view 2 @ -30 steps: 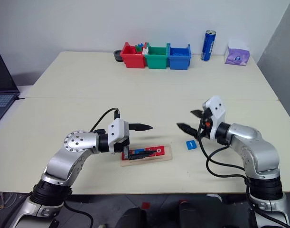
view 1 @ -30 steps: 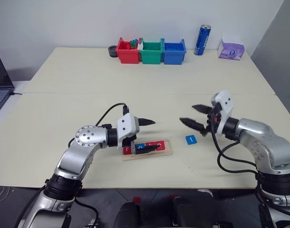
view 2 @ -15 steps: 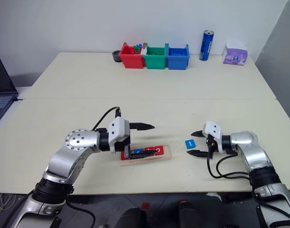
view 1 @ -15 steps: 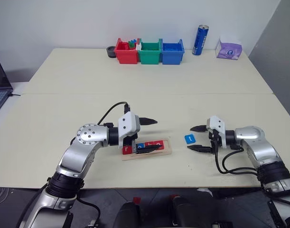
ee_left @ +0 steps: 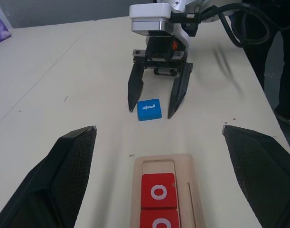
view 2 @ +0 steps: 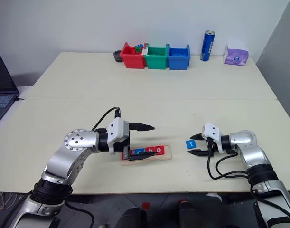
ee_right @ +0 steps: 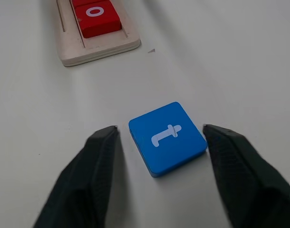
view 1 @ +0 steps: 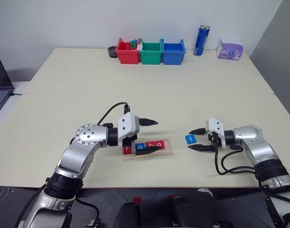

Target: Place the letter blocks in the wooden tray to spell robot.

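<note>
A: What writing is showing on the letter blocks?

B: The blue block [ee_right: 167, 137] is lying flat on the table [view 1: 64, 76] and is displaying a white lowercase "t". In the wooden tray [ee_left: 162, 190], the two red blocks nearest its open end are showing a white "b" and a white "o" [ee_left: 158, 192]. In the head views, the row in the tray is reading red, blue, red, red; the first two letters are "r" and "o".

A: Where is the "t" block sitting relative to the tray?

B: It is resting on the bare table to the right of the tray, apart from it, with the tray's last slot standing open toward it.

A: How is the right gripper [ee_left: 156, 101] standing?

B: Its two black fingers [ee_right: 83, 180] are straddling the "t" block, one on each side, with a narrow gap showing between each fingertip and the block. The jaws are standing partly spread and are not gripping anything.

A: And the left gripper [view 1: 149, 135]?

B: It is hovering over the tray's left half with its jaws spread wide, one finger above the tray and the other held well above the blocks; it is holding nothing.

A: Is any other lettering legible?

B: A blue can [view 1: 201, 40] and a purple tissue pack [view 1: 230, 49] are standing at the far edge beside red, green and blue bins [view 1: 151, 52]; their print is too small to read.
</note>
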Robot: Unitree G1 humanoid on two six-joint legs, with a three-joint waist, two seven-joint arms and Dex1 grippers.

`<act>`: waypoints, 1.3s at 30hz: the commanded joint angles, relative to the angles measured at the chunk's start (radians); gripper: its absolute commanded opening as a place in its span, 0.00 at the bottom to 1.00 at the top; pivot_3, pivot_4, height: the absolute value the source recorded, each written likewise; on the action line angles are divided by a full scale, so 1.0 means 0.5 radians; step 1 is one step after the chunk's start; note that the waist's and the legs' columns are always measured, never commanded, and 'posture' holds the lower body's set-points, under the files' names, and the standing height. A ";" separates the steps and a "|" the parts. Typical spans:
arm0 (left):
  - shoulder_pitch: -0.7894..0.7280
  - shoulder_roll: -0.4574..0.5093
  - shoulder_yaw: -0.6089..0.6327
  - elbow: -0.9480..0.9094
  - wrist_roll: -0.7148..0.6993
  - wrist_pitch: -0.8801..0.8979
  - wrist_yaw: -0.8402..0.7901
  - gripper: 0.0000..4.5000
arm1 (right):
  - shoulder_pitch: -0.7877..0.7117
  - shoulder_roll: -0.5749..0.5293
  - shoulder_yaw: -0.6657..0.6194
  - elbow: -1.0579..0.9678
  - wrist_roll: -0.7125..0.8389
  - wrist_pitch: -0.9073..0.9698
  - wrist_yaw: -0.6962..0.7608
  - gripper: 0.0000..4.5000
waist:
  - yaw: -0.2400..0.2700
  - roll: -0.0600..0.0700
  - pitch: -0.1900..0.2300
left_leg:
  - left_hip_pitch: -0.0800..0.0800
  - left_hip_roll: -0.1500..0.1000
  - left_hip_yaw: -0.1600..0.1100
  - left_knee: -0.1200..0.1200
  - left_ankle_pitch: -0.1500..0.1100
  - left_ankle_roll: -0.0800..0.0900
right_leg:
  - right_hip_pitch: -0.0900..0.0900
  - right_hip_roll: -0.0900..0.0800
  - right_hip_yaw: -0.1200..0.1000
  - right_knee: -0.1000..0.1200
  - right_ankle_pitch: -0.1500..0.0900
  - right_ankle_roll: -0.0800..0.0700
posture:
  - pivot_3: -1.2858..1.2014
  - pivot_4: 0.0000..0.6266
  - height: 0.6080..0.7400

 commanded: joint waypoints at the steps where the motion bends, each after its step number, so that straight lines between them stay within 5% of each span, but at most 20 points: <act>1: 0.021 0.014 0.004 -0.089 -0.060 -0.033 -0.053 1.00 | -0.022 -0.007 -0.022 0.014 -0.013 -0.038 0.015 0.39 | 0.000 0.000 0.000 | 0.000 0.000 0.000 0.000 0.000 0.000 | 0.000 0.000 0.000 0.000 0.000 0.000 | 0.52 0.24 1.00; 2: 0.027 0.015 0.007 -0.097 -0.066 -0.029 -0.060 1.00 | -0.020 -0.007 -0.026 0.007 -0.011 -0.037 0.014 0.32 | 0.000 0.000 0.000 | 0.000 0.000 0.000 0.000 0.000 0.000 | 0.000 0.000 0.000 0.000 0.000 0.000 | 0.52 0.24 1.00; 8: 0.060 0.058 0.083 -0.112 -0.106 -0.038 -0.090 1.00 | 0.006 0.035 -0.043 -0.229 0.059 0.050 -0.013 0.32 | -0.003 0.000 0.000 | 0.000 0.000 0.000 0.001 0.000 0.000 | 0.000 0.000 0.000 0.001 0.000 0.000 | 0.52 0.24 1.00; 16: 0.322 0.367 0.340 -0.060 -0.168 -0.138 -0.246 1.00 | 0.040 0.189 0.070 -0.699 0.133 0.332 -0.034 0.32 | -0.004 0.002 0.001 | 0.001 0.003 -0.004 -0.001 0.000 0.000 | 0.000 0.001 -0.004 0.001 0.000 -0.001 | 0.52 0.24 1.00; 39: 0.375 0.373 0.352 -0.188 -0.206 -0.077 -0.144 1.00 | -0.116 0.238 0.209 -0.290 -0.082 -0.024 0.040 0.32 | 0.001 0.000 0.003 | 0.000 0.001 -0.002 0.001 0.000 0.000 | 0.001 -0.001 -0.003 0.001 0.001 0.001 | 0.52 0.24 1.00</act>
